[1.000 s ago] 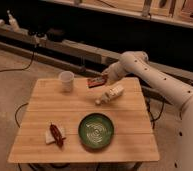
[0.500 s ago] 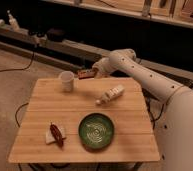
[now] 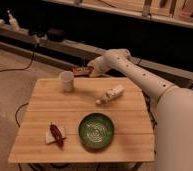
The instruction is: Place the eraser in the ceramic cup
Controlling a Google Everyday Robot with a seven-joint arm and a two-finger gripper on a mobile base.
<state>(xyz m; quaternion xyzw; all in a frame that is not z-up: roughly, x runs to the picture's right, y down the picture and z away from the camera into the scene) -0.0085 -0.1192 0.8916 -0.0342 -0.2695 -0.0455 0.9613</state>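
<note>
My gripper hangs above the far edge of the wooden table, shut on the eraser, a small flat dark block with a reddish border. The eraser is held in the air just right of the ceramic cup, a small plain white cup standing near the table's far left corner. The eraser sits slightly higher than the cup's rim and is not over its mouth. My white arm reaches in from the right.
A white bottle-like object lies on its side right of centre. A green bowl sits near the front. A red chili pepper rests on a white piece at the front left. Dark shelving runs behind the table.
My gripper has carried the eraser leftward along the table's far edge, from near the white bottle toward the cup.
</note>
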